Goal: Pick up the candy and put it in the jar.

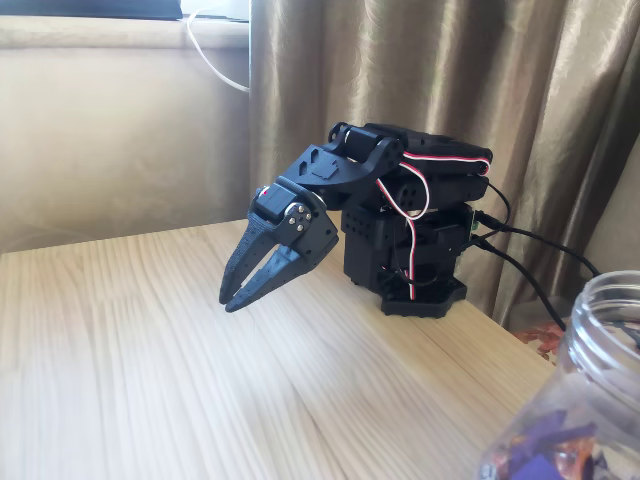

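Well apart: claw (232,299) hanging just above the counter (150,380), tips nearly together, gripping nothing; jar (580,400) at the lower right corner, purple and orange wrappers (540,455) heaped inside.

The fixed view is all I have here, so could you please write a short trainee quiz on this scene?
1. True or false: the gripper holds a sweet.
2. Where in the fixed view does the jar stand?
A. lower right corner
B. centre of the table
C. behind the arm
3. Fill in: through the jar's wall, purple and ______ wrappers show.

Key:
1. False; its jaws are nearly closed, tips pointing down just above the table, nothing between them.
2. A; its ribbed neck is open, with no lid.
3. Orange.
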